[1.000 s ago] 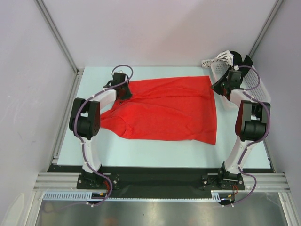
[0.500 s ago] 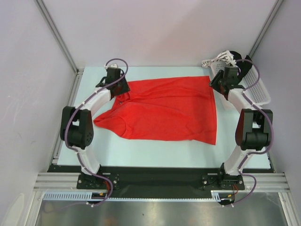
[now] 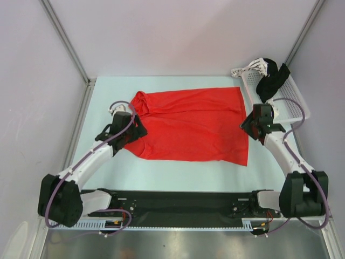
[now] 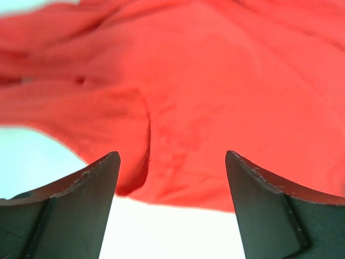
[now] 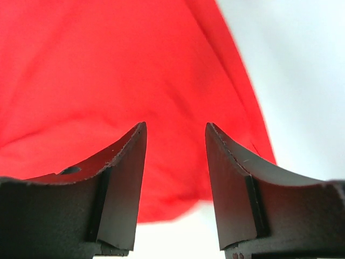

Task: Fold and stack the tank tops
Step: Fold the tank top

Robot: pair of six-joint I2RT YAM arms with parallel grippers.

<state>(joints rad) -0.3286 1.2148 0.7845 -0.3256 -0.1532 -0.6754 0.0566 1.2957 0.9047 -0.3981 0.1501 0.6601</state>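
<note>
A bright red tank top (image 3: 194,124) lies spread flat in the middle of the table, its left end bunched at the far left corner. My left gripper (image 3: 139,131) hovers at its left edge, jaws wide open and empty; the left wrist view shows the red fabric (image 4: 215,97) just beyond the left gripper (image 4: 171,156). My right gripper (image 3: 247,127) sits at the top's right edge, open. In the right wrist view the tank top (image 5: 108,70) lies past the right gripper (image 5: 175,127), with nothing between the fingers.
A white mesh basket (image 3: 291,102) stands at the back right, just behind the right arm. A black cloth (image 3: 272,76) and a white item (image 3: 250,68) hang over its far rim. Metal frame posts rise at both back corners.
Both grippers opened and let go of the red top's far corners. Both arms drew back toward the near side. The top's left end now lies folded inward.
</note>
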